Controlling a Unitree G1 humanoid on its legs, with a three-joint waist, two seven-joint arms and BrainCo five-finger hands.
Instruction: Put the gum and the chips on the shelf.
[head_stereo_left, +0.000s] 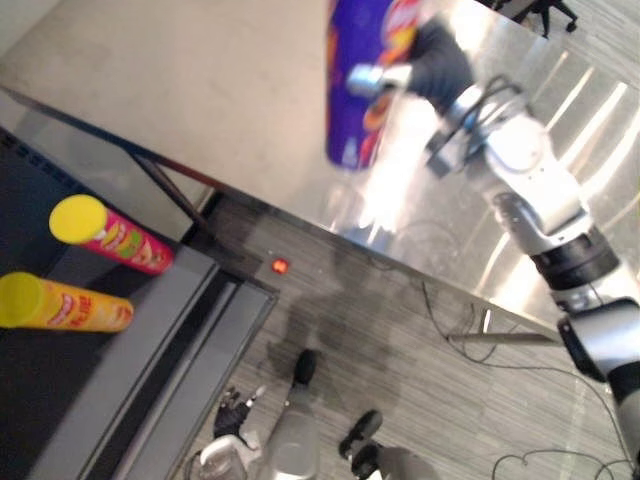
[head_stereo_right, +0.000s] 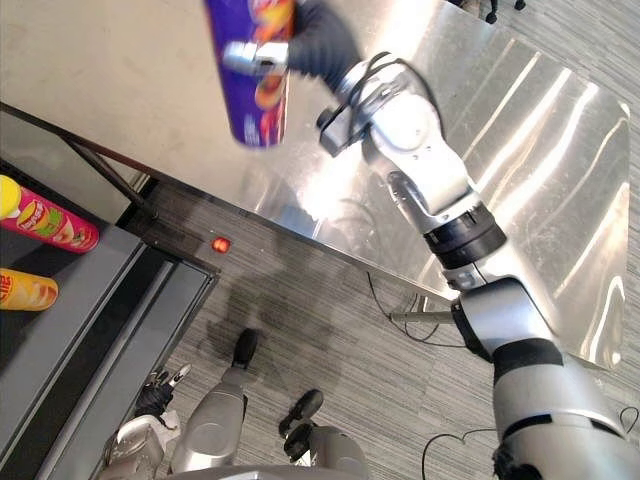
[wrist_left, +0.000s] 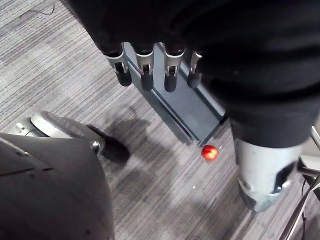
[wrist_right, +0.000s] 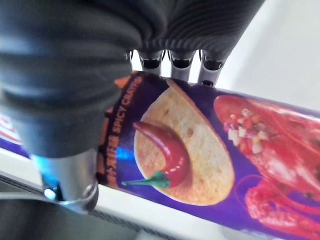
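Purple chips can (head_stereo_left: 350, 130) (chili + crisp pic), held upright, R hand (head_stereo_left: 440, 62)

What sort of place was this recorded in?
Probably an office or lab staged as a shop corner: grey striped carpet, a shiny metal table, and a dark shelf holding a red chips can and a yellow chips can. The right hand holds a purple chips can.

The purple can (head_stereo_left: 360, 90), at twelve o'clock, bears a tan chip, a red chilli and orange lettering. At nine o'clock are a pink can (head_stereo_left: 115, 238) and a yellow can (head_stereo_left: 65, 303), both yellow-lidded, and the dark grey shelf (head_stereo_left: 130, 370). The floor (head_stereo_left: 400, 340) is grey, finely striped, with a red dot (head_stereo_left: 279, 266).
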